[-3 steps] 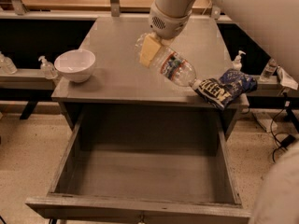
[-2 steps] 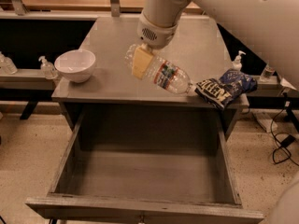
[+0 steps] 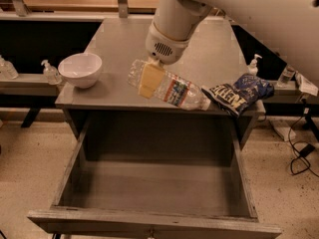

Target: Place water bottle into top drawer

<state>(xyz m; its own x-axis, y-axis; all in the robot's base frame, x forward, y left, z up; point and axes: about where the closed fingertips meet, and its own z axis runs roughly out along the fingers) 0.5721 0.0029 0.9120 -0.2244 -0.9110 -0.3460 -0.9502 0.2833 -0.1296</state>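
Note:
My gripper (image 3: 149,78) hangs from the white arm over the front edge of the grey tabletop (image 3: 119,39). Its yellowish fingers (image 3: 149,79) are shut on the water bottle (image 3: 172,89), a clear crinkled bottle with a white, green and red label. The bottle is held tilted, its right end lower, near the table's front edge. The top drawer (image 3: 154,223) stands pulled open below it, a wide grey box with nothing seen inside.
A white bowl (image 3: 79,69) sits on the table's left front. A dark blue chip bag (image 3: 239,94) lies at the right front corner. Small pump bottles (image 3: 50,72) stand on shelves at both sides. Cables lie on the floor at right.
The gripper with the bottle has moved left and toward the table's front edge, above the open drawer. The bowl and the chip bag have not moved.

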